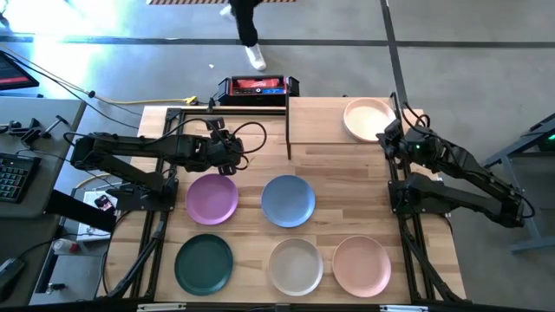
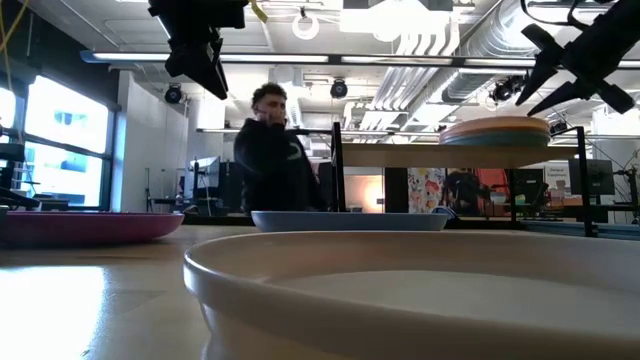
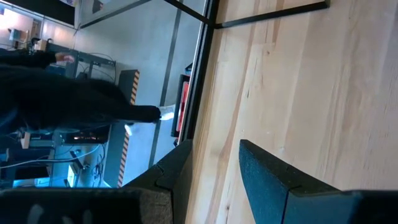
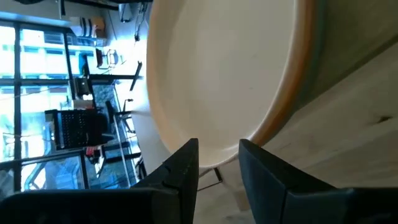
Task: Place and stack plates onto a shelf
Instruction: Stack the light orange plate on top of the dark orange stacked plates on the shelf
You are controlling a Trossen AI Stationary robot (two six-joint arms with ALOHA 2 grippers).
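Observation:
The shelf [image 1: 316, 121] stands at the table's far right and carries a stack of plates [image 1: 366, 119], cream on top [image 4: 217, 74], over a peach rim [image 4: 300, 74]. My right gripper [image 4: 219, 152] is open at the stack's near-right rim; the low view shows it [image 2: 528, 92] slightly above the stack [image 2: 495, 130]. My left gripper [image 1: 231, 152] hangs open over bare tabletop, beyond the purple plate [image 1: 212, 198]. Flat on the table are the blue plate [image 1: 288, 200], the dark green plate [image 1: 204, 263], a beige plate [image 1: 296, 265] and a pink plate [image 1: 362, 264].
A red-and-black box [image 1: 257, 87] sits beyond the table's far edge. A person [image 2: 270, 150] stands in the room behind it. The shelf's left half [image 1: 312, 108] is bare wood, on black legs [image 2: 338, 170]. A keyboard [image 1: 10, 178] lies off the table's left side.

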